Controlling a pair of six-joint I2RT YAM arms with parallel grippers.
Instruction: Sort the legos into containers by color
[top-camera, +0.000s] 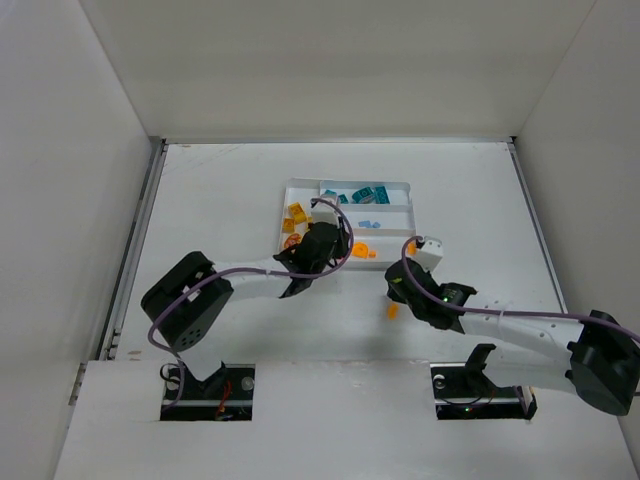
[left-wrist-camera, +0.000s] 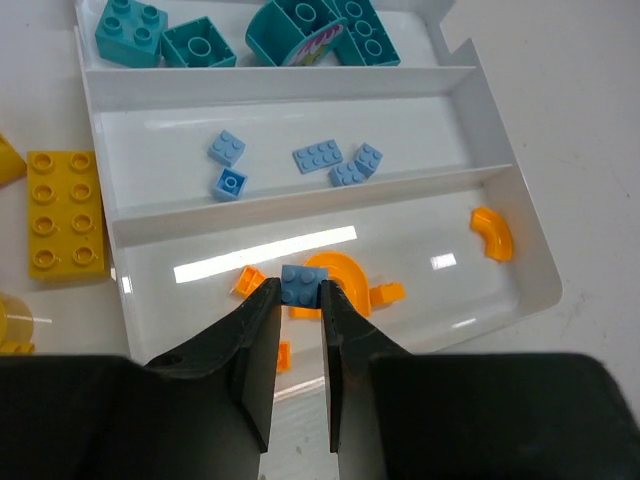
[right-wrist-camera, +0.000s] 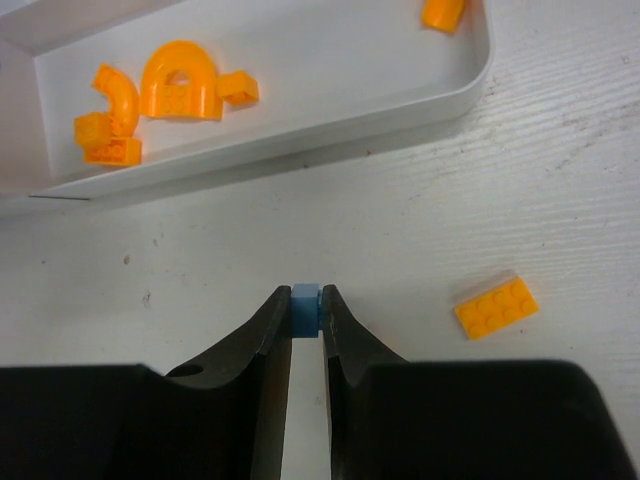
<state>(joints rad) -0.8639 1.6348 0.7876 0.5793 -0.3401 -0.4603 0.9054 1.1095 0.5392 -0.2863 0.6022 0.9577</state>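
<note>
The white tray (left-wrist-camera: 280, 85) holds teal legos (left-wrist-camera: 200, 42) in its far section, light blue legos (left-wrist-camera: 318, 156) in the middle one and orange pieces (left-wrist-camera: 340, 270) in the near one. Yellow bricks (left-wrist-camera: 65, 212) lie in the narrow section on the left. My left gripper (left-wrist-camera: 300, 292) is shut on a small light blue lego (left-wrist-camera: 302, 283) and hangs over the orange section. My right gripper (right-wrist-camera: 306, 300) is shut on another light blue lego (right-wrist-camera: 306, 305) over the bare table, just short of the tray's near wall (right-wrist-camera: 300, 140). An orange brick (right-wrist-camera: 496, 307) lies on the table to its right.
In the top view the tray (top-camera: 400, 184) sits at mid-table with the left gripper (top-camera: 322, 243) over its near left part and the right gripper (top-camera: 398, 285) below its near right corner. White walls close in the table on three sides.
</note>
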